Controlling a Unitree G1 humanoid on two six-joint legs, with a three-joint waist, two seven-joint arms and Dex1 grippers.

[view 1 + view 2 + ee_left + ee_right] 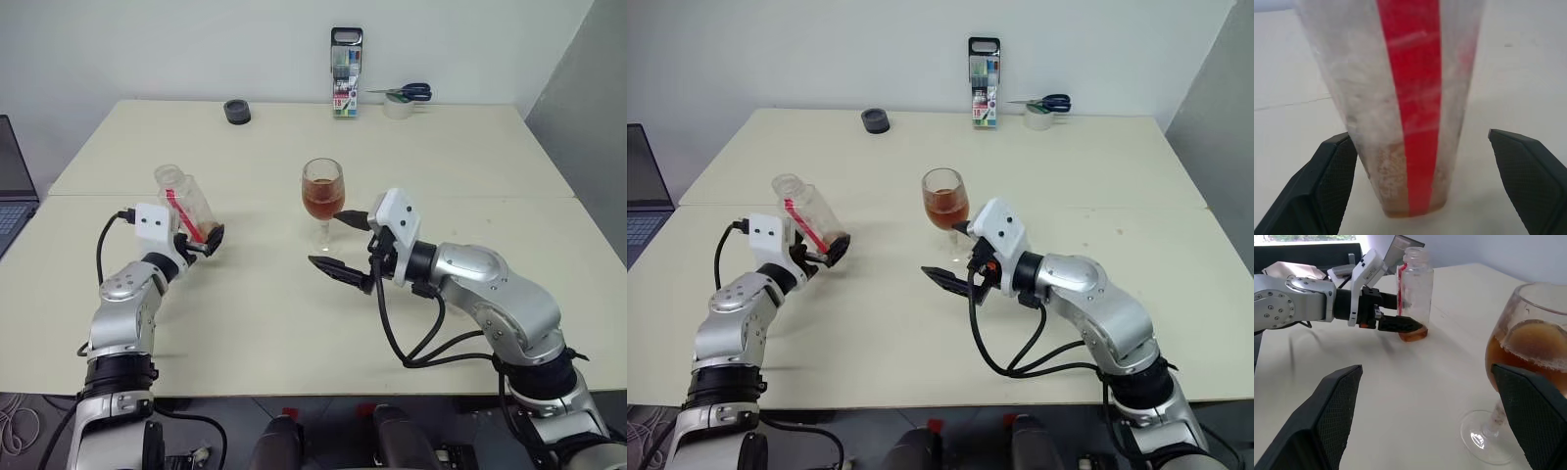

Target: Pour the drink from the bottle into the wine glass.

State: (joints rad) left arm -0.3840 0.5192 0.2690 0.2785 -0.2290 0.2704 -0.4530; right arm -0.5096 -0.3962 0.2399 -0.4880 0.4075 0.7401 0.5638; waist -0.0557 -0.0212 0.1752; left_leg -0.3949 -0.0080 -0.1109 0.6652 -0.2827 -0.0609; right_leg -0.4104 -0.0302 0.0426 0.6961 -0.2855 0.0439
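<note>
Bottle (pixel 183 200) is seen standing on the worktop (pixel 294 323) at the left, almost empty, set between the spread fingers of the left hand (pixel 209 238), one finger (pixel 1327 181) close against its side, the other clear of it. Further right, the wine glass (pixel 322 199), partly filled with the drink (pixel 322 201), is flanked by the released right hand (pixel 343 245).

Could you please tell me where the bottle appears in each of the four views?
Left eye view: bottle left of centre, at the left end effector.
Right eye view: left of centre.
Left wrist view: centre, between the open fingers.
Right wrist view: upper middle.
Shared landmark: the bottle's red label strip.
</note>
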